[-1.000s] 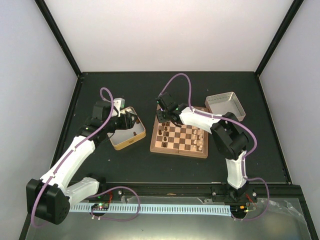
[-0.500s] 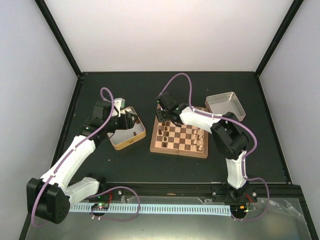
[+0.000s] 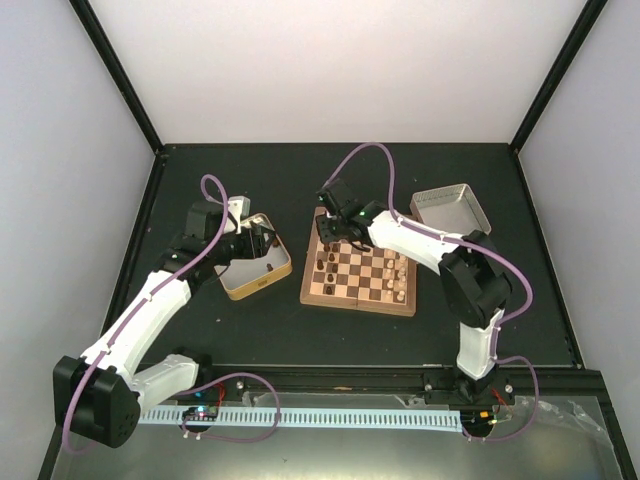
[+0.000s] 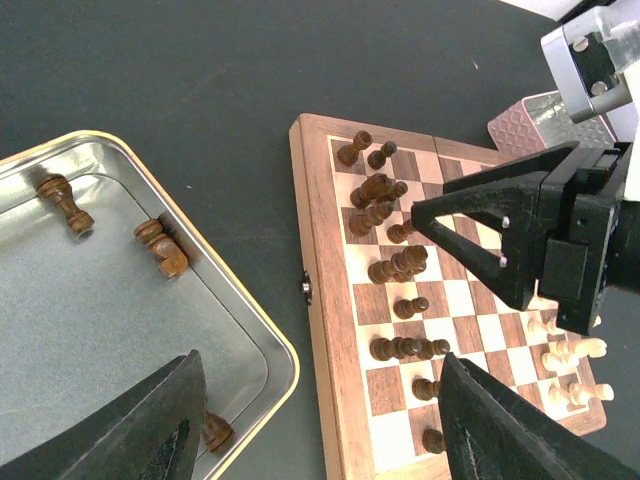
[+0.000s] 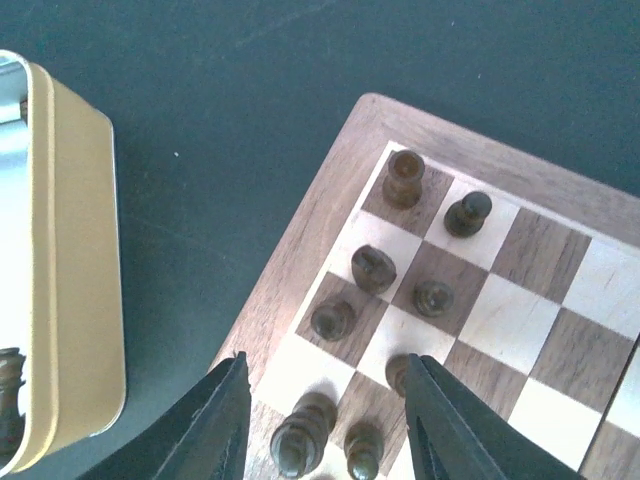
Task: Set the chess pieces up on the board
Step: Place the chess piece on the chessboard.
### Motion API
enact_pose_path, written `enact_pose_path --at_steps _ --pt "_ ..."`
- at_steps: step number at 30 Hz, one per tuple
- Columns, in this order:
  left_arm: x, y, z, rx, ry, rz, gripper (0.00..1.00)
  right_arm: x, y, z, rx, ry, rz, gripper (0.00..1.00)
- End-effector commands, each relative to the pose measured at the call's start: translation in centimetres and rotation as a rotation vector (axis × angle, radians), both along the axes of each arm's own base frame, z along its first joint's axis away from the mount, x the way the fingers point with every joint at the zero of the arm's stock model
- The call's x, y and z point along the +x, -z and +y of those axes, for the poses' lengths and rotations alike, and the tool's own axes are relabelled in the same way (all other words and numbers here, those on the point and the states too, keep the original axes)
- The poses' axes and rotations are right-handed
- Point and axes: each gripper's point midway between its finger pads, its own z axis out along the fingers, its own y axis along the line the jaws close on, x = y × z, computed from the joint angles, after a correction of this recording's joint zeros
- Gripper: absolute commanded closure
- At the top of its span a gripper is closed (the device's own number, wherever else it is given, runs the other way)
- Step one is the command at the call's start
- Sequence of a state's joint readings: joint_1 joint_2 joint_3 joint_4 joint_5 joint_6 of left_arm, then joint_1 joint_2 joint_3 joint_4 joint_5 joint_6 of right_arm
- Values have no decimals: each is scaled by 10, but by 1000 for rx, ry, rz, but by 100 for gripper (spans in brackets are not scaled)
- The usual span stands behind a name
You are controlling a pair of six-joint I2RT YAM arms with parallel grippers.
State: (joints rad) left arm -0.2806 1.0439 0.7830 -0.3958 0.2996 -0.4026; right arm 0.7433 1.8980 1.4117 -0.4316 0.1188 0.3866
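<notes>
The board (image 3: 352,303) lies mid-table. Several dark chess pieces (image 3: 328,262) stand on its left squares, and pale pieces (image 3: 400,287) on its right. My right gripper (image 3: 329,232) hangs open and empty over the board's far-left corner. In the right wrist view (image 5: 325,430) dark pieces (image 5: 373,268) stand below and between its jaws. My left gripper (image 3: 262,241) is open and empty over the gold tin (image 3: 283,270). The left wrist view (image 4: 320,425) shows three dark pieces (image 4: 160,246) lying in that tin (image 4: 270,340), and the board (image 4: 322,330).
An open silver tin (image 3: 452,212) stands just beyond the board's far-right corner. The right arm's black fingers (image 4: 525,240) reach over the board in the left wrist view. Black frame posts and walls ring the dark table.
The right arm's elbow has swung right and its gripper has shifted slightly to the right. The left arm has not moved.
</notes>
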Motion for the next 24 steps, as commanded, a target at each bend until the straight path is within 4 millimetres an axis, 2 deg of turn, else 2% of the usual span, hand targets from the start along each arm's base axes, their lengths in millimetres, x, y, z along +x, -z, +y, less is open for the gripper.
enact_pose_path --at_steps 1,5,10,19,24 --pt "6 -20 -1 -23 0 -39 35 -13 -5 -4 12 -10 61 57" --pt "6 -19 -2 -25 1 -36 35 -21 8 0 16 -42 110 61" --pt "6 -19 -2 -26 3 -37 35 -19 14 5 13 -60 118 68" --pt "6 -19 -2 -23 3 -35 35 -15 27 6 -16 -61 135 69" --pt "6 -19 -2 -24 3 -35 35 -15 27 10 -3 -72 138 75"
